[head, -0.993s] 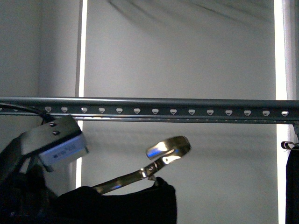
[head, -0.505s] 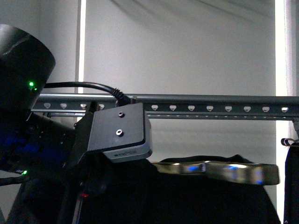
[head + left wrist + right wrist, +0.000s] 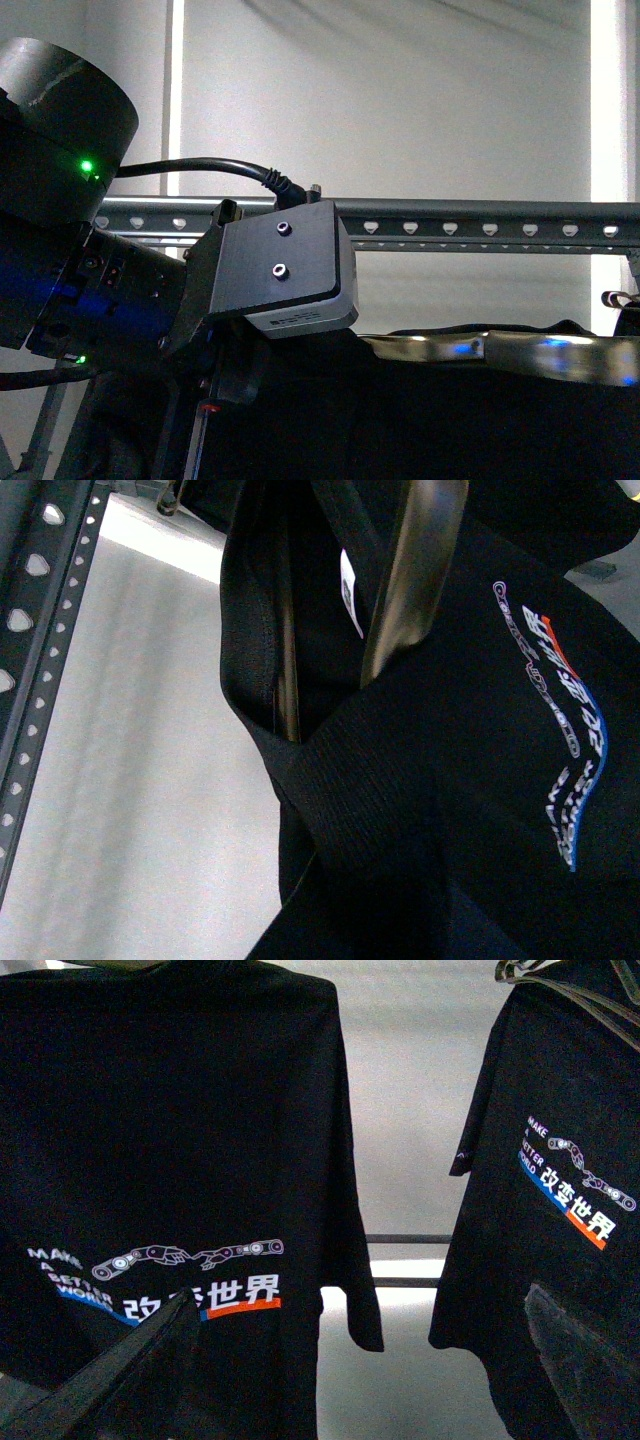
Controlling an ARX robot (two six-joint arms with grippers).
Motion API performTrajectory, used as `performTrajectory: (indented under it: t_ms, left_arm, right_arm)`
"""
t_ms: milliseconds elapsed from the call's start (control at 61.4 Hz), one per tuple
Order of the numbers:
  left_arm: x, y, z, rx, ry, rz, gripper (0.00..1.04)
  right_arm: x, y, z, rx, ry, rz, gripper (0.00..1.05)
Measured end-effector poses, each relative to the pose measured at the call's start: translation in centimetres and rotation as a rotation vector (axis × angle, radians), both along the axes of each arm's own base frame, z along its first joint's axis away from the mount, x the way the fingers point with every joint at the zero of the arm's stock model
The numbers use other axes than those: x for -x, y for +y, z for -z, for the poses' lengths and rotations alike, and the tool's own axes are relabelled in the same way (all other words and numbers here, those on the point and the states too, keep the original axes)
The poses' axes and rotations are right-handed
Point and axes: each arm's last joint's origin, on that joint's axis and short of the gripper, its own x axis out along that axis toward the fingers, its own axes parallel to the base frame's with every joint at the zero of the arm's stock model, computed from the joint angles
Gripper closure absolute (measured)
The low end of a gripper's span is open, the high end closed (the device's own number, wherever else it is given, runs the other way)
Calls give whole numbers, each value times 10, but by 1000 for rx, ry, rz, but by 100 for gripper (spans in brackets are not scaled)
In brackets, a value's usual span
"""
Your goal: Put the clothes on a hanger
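Nearest to the front camera stands the left arm [image 3: 60, 130], a thick matt black cylinder with a small green light. On its wrist sits a camera block [image 3: 285, 265], a flat dark grey box with two screws and a paler lower edge. A black cable [image 3: 200, 167] curves into its top. This block covers part of the grey metal rail [image 3: 480, 212].

The fingers of the left gripper are hidden under the block, so one cannot tell how far they are apart or what they hold.

Just below the rail hangs the black T-shirt [image 3: 420, 420], of soft dull cloth. A shiny clothes hanger [image 3: 480, 350] of curved polished metal lies along its top edge. In the left wrist view this metal goes into the ribbed collar [image 3: 340, 770], past a white label [image 3: 350, 605]. The print [image 3: 570, 710] on the chest is white, with blue and red.

The right gripper [image 3: 360, 1300] is spread wide and holds nothing. Its dark fingers [image 3: 130, 1360] touch no cloth. Beyond them a second shirt [image 3: 560, 1160] with the same print hangs beside the first.

The rail itself is long, flat and horizontal, with a row of small, evenly spaced holes. Under its right end, a dark garment [image 3: 630, 322] shows at the picture edge. Behind the rail is a plain pale wall [image 3: 400, 100].
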Motion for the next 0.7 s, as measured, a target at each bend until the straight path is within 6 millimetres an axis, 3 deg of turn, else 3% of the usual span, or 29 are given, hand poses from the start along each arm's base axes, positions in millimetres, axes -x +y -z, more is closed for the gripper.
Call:
performTrajectory:
  t_ms: [147,277,407,472,602,700]
  left_arm:
    - [0,0,0,0,0,0,100]
    - [0,0,0,-2,-2,-4,100]
    - [0,0,0,-2,-3,2,100]
    - [-1,1,1,-4,-1,-6,100]
    - [-1,1,1,-7,-4,-7,100]
    - [-1,0,1,-7,-3,-5,100]
  right_arm:
    - [0,0,0,0,0,0,7]
    - [-3,-4,-4,68,299,-371,7]
    - [-20,-17,-24,96,262,-608,7]
    - [-30,-21,-41,206,179,-636,7]
    - [-63,-26,-91,600,-44,-632,7]
    - [-90,-23,-112,892,-195,-649,7]
